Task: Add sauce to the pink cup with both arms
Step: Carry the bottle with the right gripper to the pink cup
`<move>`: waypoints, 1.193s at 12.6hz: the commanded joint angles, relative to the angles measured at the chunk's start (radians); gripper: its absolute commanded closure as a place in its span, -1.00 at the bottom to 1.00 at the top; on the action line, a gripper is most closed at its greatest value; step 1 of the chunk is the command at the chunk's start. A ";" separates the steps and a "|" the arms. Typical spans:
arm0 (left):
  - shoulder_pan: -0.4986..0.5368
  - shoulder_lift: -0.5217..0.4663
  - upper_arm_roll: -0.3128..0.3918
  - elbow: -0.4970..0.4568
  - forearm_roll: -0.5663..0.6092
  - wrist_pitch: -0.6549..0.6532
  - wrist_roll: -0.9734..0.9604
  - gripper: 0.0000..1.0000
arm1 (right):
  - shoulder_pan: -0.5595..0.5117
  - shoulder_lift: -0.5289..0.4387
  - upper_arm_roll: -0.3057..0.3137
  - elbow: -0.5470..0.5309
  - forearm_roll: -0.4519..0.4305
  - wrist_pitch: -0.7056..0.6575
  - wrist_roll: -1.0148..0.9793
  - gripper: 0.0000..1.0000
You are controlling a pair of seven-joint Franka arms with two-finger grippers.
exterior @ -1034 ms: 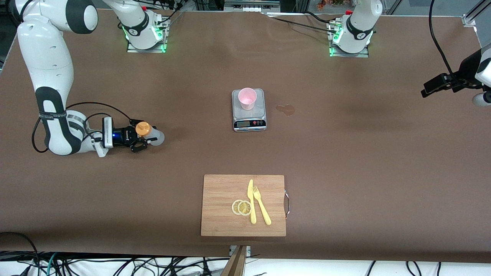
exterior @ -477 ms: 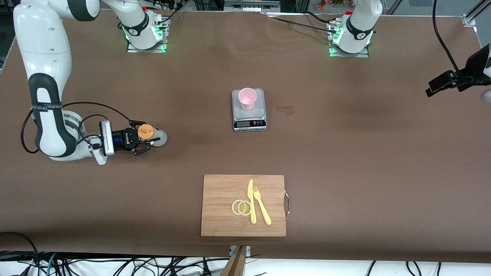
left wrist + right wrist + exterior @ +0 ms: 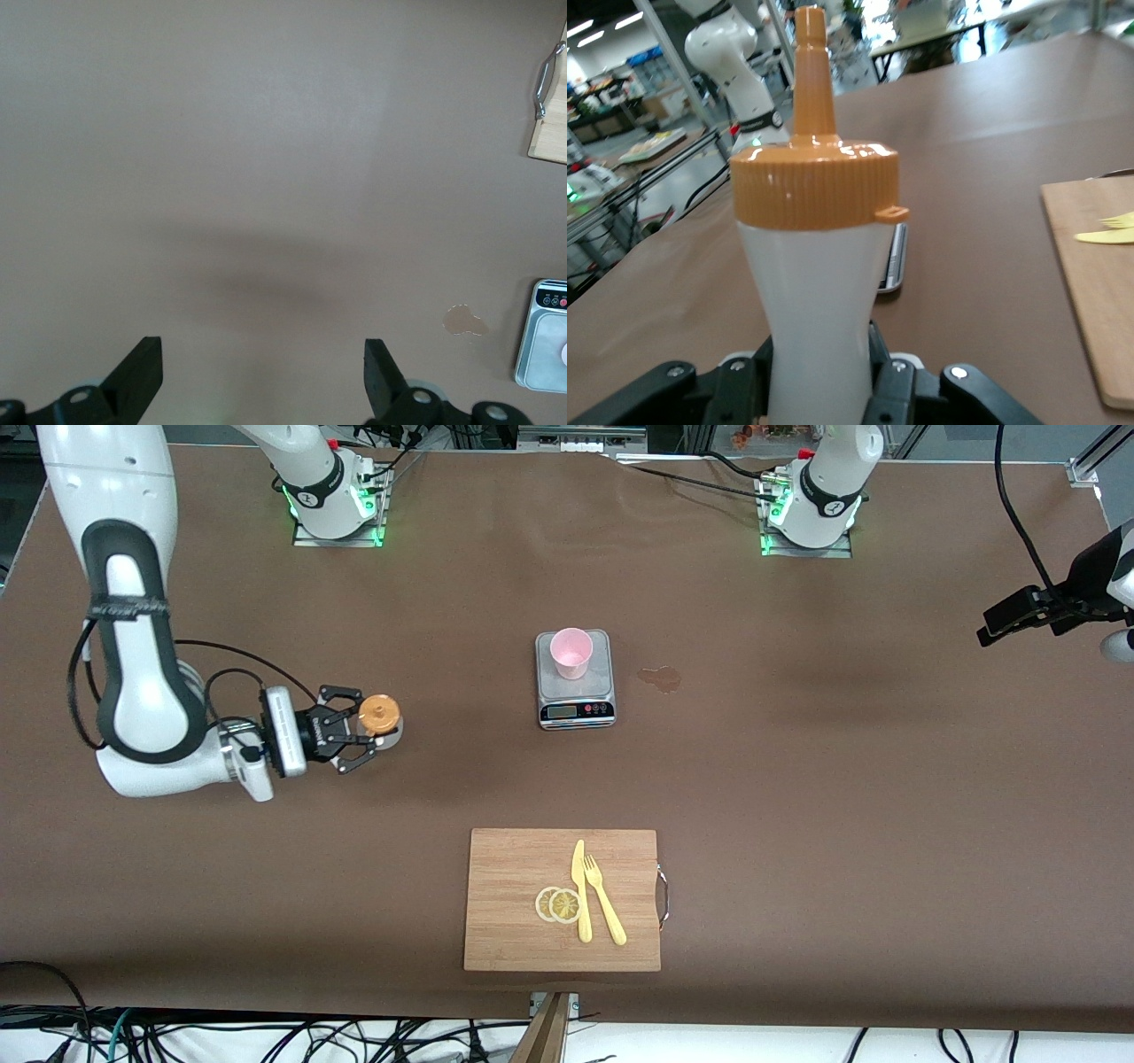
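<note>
Right gripper (image 3: pixel 354 737) clamped tight on the sauce bottle (image 3: pixel 381 717), upright, orange cap up, over the table toward the right arm's end, at about 8 o'clock from the pink cup (image 3: pixel 570 653). Cup standing on the scale (image 3: pixel 576 691) at mid-table. Left gripper (image 3: pixel 261 372) spread wide, holding nothing, waiting over bare table at the left arm's end, roughly 3 o'clock from the cup.

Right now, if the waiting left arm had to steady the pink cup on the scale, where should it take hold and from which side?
Probably across the pink cup's wall just below the round rim, coming from the left arm's end of the table. It stands upright on the scale, tapered and handleless. The left gripper waits open; the right gripper holds the sauce bottle.
</note>
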 commanded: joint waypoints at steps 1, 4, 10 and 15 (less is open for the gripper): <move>-0.005 0.004 -0.012 0.023 -0.007 -0.023 0.022 -1.00 | 0.102 -0.020 -0.007 0.054 -0.063 0.017 0.105 1.00; -0.007 0.003 -0.023 0.023 -0.005 -0.025 0.022 -1.00 | 0.179 -0.025 -0.004 0.113 -0.169 0.036 0.191 1.00; 0.011 -0.022 -0.060 0.004 0.003 -0.034 0.022 -1.00 | 0.351 -0.043 -0.001 0.132 -0.480 0.094 0.437 1.00; 0.010 -0.045 -0.060 -0.022 0.006 -0.022 0.022 -1.00 | 0.439 -0.030 -0.001 0.126 -0.651 0.152 0.545 1.00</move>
